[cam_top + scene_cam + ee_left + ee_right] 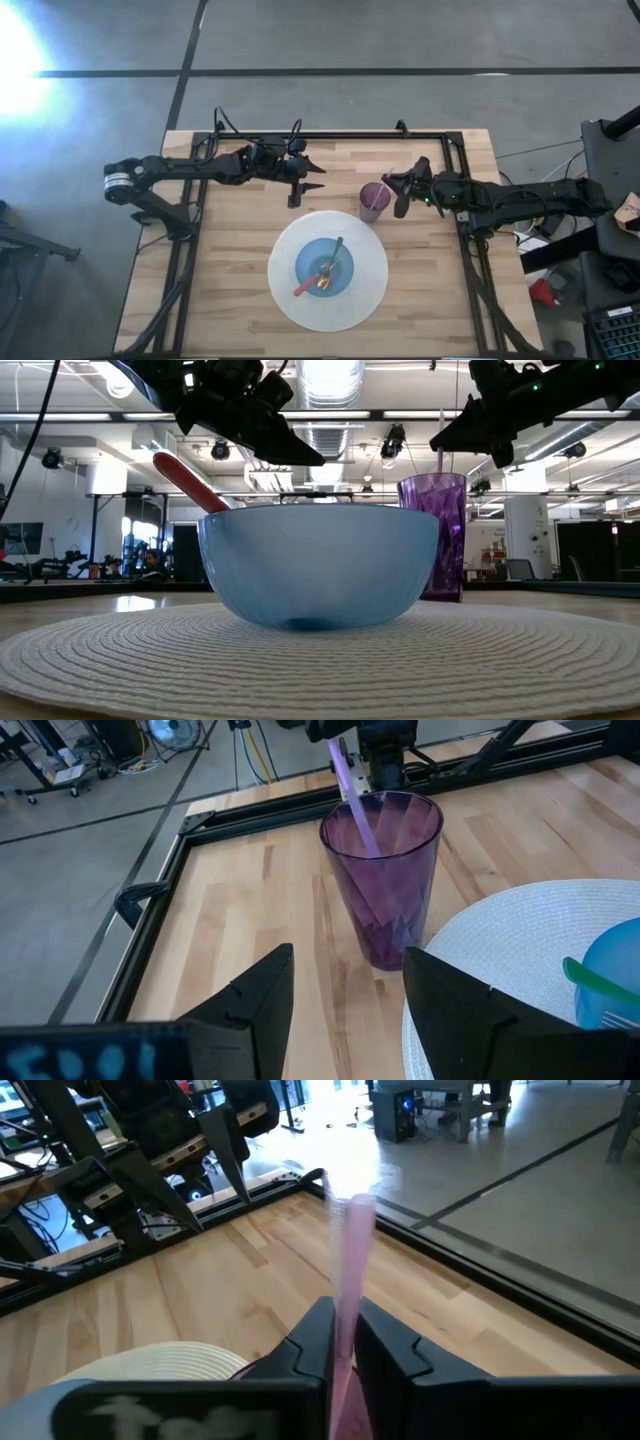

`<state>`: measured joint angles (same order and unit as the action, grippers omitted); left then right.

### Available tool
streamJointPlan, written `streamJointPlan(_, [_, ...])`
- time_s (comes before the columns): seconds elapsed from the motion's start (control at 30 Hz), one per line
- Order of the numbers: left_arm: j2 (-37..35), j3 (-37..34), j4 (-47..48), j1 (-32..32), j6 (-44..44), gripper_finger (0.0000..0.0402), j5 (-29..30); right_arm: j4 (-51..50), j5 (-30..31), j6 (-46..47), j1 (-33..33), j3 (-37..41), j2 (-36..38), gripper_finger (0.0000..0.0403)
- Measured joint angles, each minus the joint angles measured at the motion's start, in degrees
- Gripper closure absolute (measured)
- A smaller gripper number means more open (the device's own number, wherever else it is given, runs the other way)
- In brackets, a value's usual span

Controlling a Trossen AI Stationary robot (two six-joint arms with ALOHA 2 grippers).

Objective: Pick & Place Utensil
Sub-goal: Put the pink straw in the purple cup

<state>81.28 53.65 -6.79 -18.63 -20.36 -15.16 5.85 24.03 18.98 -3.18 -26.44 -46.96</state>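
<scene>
A purple faceted cup [374,201] [381,870] stands on the wooden table, with a pink straw [351,790] [355,1250] leaning in it. A blue bowl [323,268] [320,565] sits on a round white placemat [290,295]. In the bowl lie a red-handled fork [308,285] and a green-handled spoon [335,250]. My right gripper [398,192] [345,1318] is at the cup's right side, shut on the straw. My left gripper [318,180] [345,982] hovers open to the left of the cup, pointing at it. My right gripper pinches the pink straw's upper part [350,1295] between its two fingers. It comes from the table's right side, above the cup's rim. The straw stands tilted, with its lower end inside the purple cup [368,845] and its top [358,1205] reaching past the fingertips.
A black metal frame [330,135] runs along the table's far edge and both sides. Bare wood lies left of the placemat [230,260] and right of it [425,280]. The red fork handle [185,480] sticks out over the bowl's rim.
</scene>
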Motion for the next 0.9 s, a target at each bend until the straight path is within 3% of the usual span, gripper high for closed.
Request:
streamJointPlan(0.5, [0.0,0.0,0.0,0.0,0.0,0.022,-0.2,-1.0,0.2,-0.8,0.0,-1.4,0.7,0.0255])
streamJointPlan(0.9, [0.0,0.0,0.1,0.0,0.0,0.022,-0.2,-3.7,0.9,-3.3,-0.2,-4.2,1.9,0.0208])
